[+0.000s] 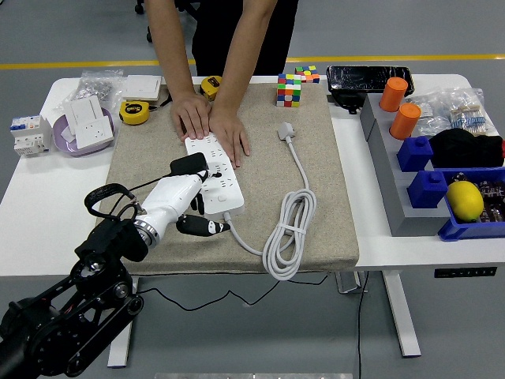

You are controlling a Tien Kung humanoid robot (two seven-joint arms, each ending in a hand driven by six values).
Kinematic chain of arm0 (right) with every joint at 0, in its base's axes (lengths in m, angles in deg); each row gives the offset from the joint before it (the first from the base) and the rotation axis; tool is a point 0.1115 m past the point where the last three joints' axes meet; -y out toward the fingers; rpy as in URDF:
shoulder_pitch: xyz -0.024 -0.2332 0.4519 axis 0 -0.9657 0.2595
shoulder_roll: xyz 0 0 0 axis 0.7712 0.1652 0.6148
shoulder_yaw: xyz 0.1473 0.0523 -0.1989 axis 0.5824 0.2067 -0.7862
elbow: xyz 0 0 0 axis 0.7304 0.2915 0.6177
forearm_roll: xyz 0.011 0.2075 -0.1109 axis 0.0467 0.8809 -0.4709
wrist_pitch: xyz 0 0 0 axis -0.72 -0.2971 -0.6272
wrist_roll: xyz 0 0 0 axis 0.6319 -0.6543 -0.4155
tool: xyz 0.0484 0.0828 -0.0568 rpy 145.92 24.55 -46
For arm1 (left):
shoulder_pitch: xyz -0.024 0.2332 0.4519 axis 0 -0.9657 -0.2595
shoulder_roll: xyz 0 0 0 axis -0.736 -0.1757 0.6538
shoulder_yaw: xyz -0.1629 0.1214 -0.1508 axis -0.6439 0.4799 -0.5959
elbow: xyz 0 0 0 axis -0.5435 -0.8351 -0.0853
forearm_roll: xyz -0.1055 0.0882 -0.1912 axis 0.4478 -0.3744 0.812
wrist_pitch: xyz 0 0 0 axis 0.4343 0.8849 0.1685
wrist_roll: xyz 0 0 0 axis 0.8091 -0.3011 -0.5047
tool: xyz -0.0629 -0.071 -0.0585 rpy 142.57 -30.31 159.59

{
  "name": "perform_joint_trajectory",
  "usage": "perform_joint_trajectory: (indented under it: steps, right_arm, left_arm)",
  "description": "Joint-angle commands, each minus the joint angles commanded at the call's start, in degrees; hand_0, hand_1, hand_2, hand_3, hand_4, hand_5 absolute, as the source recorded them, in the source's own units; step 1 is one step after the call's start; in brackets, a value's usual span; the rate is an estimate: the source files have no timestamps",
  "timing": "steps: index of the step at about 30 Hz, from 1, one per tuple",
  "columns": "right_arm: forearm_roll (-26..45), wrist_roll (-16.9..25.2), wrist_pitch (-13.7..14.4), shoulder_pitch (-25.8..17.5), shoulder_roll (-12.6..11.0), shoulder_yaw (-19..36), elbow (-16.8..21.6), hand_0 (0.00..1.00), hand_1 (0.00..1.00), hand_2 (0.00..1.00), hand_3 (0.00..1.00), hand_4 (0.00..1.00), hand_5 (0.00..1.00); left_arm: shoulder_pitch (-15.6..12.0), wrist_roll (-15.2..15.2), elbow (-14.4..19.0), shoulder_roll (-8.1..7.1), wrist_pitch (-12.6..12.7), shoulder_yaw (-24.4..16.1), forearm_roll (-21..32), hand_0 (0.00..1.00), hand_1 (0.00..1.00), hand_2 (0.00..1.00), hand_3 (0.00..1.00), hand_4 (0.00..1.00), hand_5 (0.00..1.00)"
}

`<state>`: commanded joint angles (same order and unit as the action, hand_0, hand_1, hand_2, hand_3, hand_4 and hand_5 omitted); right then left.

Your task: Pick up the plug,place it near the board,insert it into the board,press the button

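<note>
The white power strip [219, 180] lies on the beige mat [316, 181]. A black plug [189, 164] sits on its left side near the far end, and a thin black cord runs from it toward the near left. My left hand [203, 217] is white with black-tipped fingers [211, 227]. It hovers at the strip's near-left end, relaxed and holding nothing, a short way nearer me than the plug. A person's two hands [213, 122] press flat on the strip's far end. The strip's own white cable lies coiled [288, 233] to the right, ending in a grey plug [286, 131].
Left of the mat are a purple bowl with a socket plate [83, 130], a breaker [28, 134] and a yellow tape measure [134, 112]. A colour cube [289, 91] stands at the mat's far edge. Grey and blue bins [426, 178] with orange cylinders and a yellow ball fill the right side.
</note>
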<state>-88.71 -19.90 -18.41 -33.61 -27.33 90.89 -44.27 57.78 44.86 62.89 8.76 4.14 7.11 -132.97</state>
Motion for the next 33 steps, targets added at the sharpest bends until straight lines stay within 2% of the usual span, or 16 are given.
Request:
perform_joint_trajectory:
  steps: [1,2,7,8,13,14,19,20,33]
  right_arm:
    - [0.05,0.01,0.00,0.00,0.00,-0.04,0.00,0.623,0.583,0.615,0.538,0.874,0.606]
    - [0.08,0.02,0.01,0.01,0.00,-0.07,0.00,0.624,0.583,0.615,0.538,0.875,0.608]
    - [0.23,0.07,0.04,0.09,-0.03,-0.18,0.00,0.624,0.583,0.615,0.538,0.875,0.608]
    - [0.18,0.06,0.04,0.09,-0.04,-0.14,0.00,0.622,0.584,0.615,0.538,0.874,0.606]
    - [0.07,0.02,0.02,0.08,-0.02,-0.02,0.00,0.622,0.584,0.615,0.538,0.874,0.606]
    - [0.04,0.01,0.02,0.09,-0.02,0.00,0.00,0.622,0.584,0.615,0.538,0.874,0.605]
    - [0.14,0.04,0.02,0.14,0.01,-0.12,0.00,0.622,0.584,0.615,0.538,0.874,0.605]
    - [0.15,0.05,0.02,0.14,0.02,-0.13,0.00,0.623,0.583,0.614,0.538,0.874,0.606]
    - [0.00,0.03,-0.01,0.08,-0.07,-0.15,0.00,0.622,0.583,0.614,0.538,0.874,0.606]
  left_arm:
    - [0.04,-0.14,-0.37,0.01,-0.21,0.13,0.13,0.176,0.048,0.142,0.806,0.803,0.256]
    - [0.06,-0.27,-0.67,0.02,-0.40,0.22,0.18,0.160,0.038,0.135,0.779,0.735,0.214]
    - [0.29,-0.75,-2.26,0.07,-1.19,0.87,0.48,0.160,0.038,0.135,0.779,0.735,0.214]
    - [0.33,-0.73,-2.39,0.08,-1.17,0.95,0.52,0.158,0.033,0.134,0.779,0.704,0.199]
    - [0.55,-0.62,-2.92,0.33,-0.87,1.26,0.62,0.158,0.033,0.134,0.779,0.704,0.199]
    - [0.65,-0.52,-2.99,0.42,-0.68,1.38,0.68,0.160,0.033,0.134,0.815,0.683,0.193]
    - [1.08,-0.34,-2.99,0.86,-0.21,1.66,0.60,0.160,0.033,0.134,0.815,0.683,0.193]
    - [1.13,-0.34,-2.98,0.93,-0.18,1.68,0.55,0.159,0.033,0.135,0.845,0.669,0.184]
    - [1.53,-0.47,-4.39,1.24,-0.48,2.57,0.65,0.160,0.033,0.136,0.846,0.646,0.164]
